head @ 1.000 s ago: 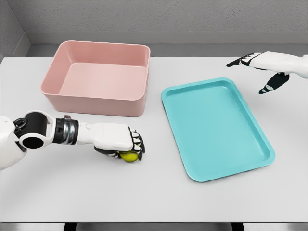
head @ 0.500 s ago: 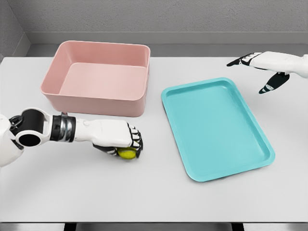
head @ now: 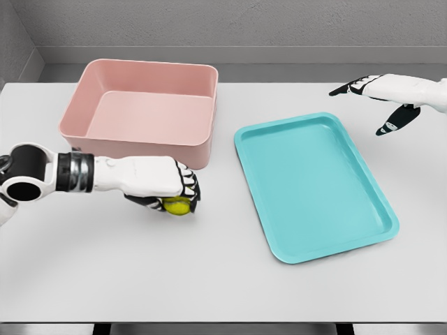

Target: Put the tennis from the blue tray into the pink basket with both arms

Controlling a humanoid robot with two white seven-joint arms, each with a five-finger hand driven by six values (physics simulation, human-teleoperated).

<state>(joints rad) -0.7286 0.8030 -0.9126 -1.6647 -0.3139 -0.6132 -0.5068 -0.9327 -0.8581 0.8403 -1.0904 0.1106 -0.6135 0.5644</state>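
Left robot hand (head: pixel 164 188) — fingers curled around the yellow-green tennis ball (head: pixel 177 205), held just above the white surface (head: pixel 209 279), in front of the pink basket (head: pixel 143 112) and near its front wall. Blue tray (head: pixel 314 185) — lies on the surface to the right of the basket, well apart from the ball. Right robot hand (head: pixel 377 98) — far right, beyond the tray, fingers spread and relaxed, grasping nothing.

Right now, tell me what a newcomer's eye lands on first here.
The left hand, low at left, is closed over a yellow-green tennis ball just in front of the pink basket. The blue tray lies bare at right, and the right hand hovers open beyond its far corner.
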